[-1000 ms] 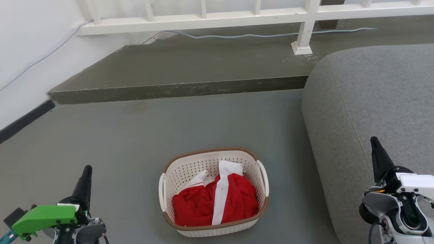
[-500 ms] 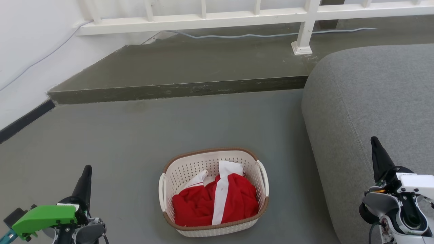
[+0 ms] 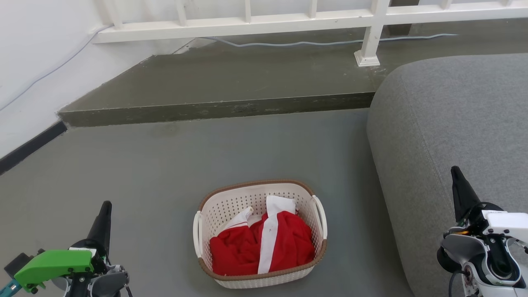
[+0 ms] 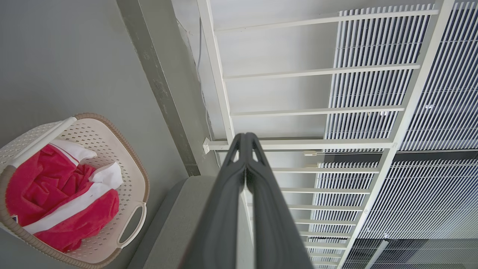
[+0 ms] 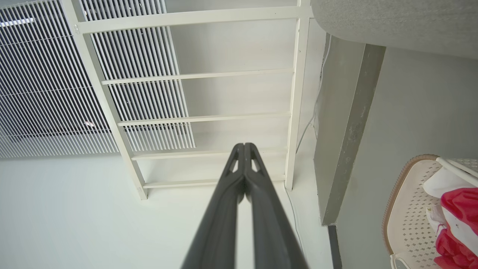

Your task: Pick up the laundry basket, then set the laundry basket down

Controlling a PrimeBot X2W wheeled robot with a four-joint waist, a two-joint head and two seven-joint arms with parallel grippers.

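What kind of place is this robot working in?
Probably a home-like living area, perhaps staged: a grey fabric sofa, a laundry basket holding red and white clothing on the grey floor, and a white railing on a raised step.

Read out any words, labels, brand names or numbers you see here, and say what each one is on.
There is no text to read in these pictures.
The laundry basket, the red and white garment in it, the left gripper, the right gripper and the grey sofa show no lettering, logo or number.
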